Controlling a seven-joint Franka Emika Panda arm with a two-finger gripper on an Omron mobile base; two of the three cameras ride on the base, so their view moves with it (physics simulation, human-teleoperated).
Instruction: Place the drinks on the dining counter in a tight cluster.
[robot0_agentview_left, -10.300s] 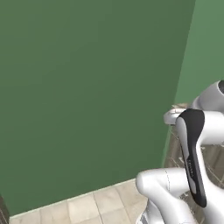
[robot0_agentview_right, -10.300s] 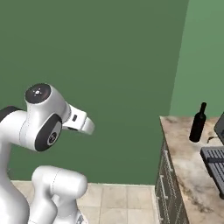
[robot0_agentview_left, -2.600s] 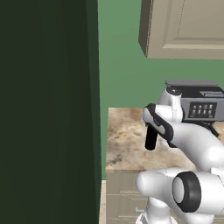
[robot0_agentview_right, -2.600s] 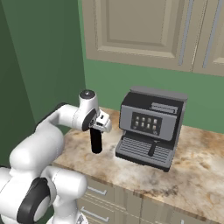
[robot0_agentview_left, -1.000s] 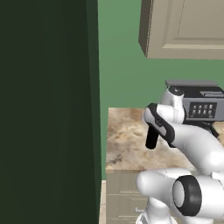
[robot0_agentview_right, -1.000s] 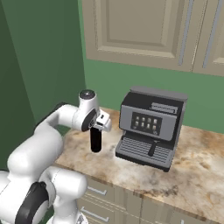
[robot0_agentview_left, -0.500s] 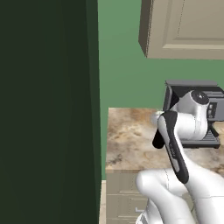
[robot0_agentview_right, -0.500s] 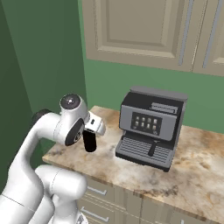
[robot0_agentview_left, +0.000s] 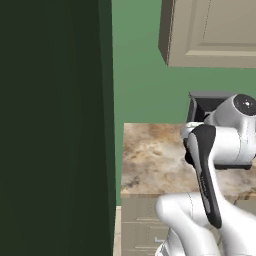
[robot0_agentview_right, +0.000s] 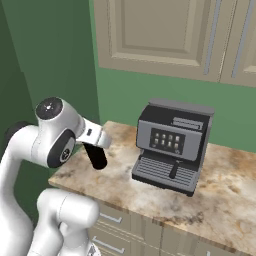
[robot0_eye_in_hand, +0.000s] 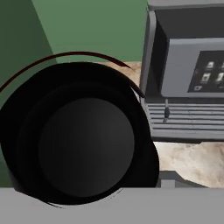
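Since half a second ago the arm's been pulled back from the coffee machine (robot0_agentview_right: 172, 145). Black wine bottle (robot0_agentview_right: 96, 156) hangs above the tabletop (robot0_agentview_right: 120, 187) — jaws apparently clamped on it; should be kept upright.

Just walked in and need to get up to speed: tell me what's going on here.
A white Franka arm is working at a short marbled counter that carries a grey coffee machine, under beige wall cabinets. A dark bottle hangs under the hand to the left of the coffee machine; from the hand camera its round dark top sits right against the lens. It looks held and raised, but the fingers are hidden, so the grip cannot be confirmed.
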